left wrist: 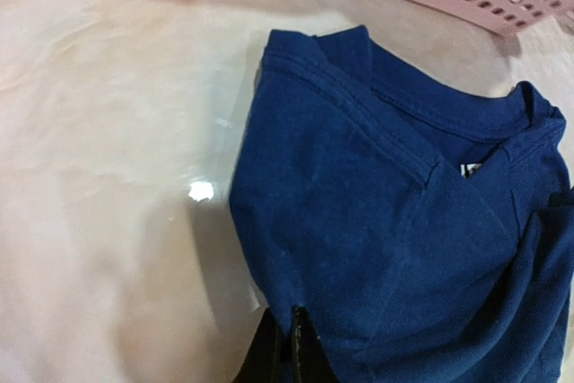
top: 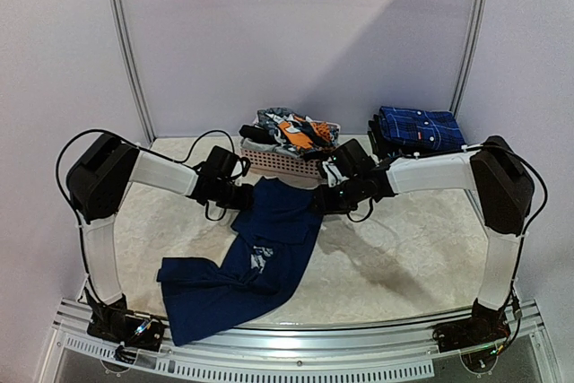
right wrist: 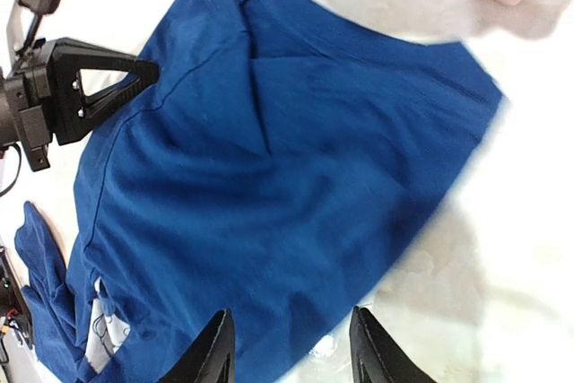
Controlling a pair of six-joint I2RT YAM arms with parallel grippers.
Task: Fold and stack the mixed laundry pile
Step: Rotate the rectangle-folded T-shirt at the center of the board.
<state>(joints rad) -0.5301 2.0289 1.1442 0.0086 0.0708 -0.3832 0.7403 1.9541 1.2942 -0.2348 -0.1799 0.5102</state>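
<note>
Navy T-shirt (top: 269, 239) cloth is pinched in the left gripper (left wrist: 294, 329). Its two fingers are pressed tight together on the edge of the shirt, near one shoulder. The right gripper (right wrist: 291, 352) is at the other side of the shirt. Its fingers (right wrist: 218, 347) stand apart with nothing held between them, just over the blue cloth.

The shirt lies in the middle of the table (top: 404, 257). Its top part is spread out between the two grippers, and the neck points to the back. The lower part is bunched up and trails toward the front left. A small white tag (left wrist: 468, 169) shows inside the neck, but it is too small to read. A pale print (top: 260, 259) shows on a fold of the shirt, and no words can be read on it.

Just behind the shirt is a pink basket (top: 278, 162) with rows of little holes. Orange patterned clothes (top: 300, 132) are heaped in it. To the right of the basket, a folded blue checked cloth (top: 417, 127) rests on top of something dark.
</note>
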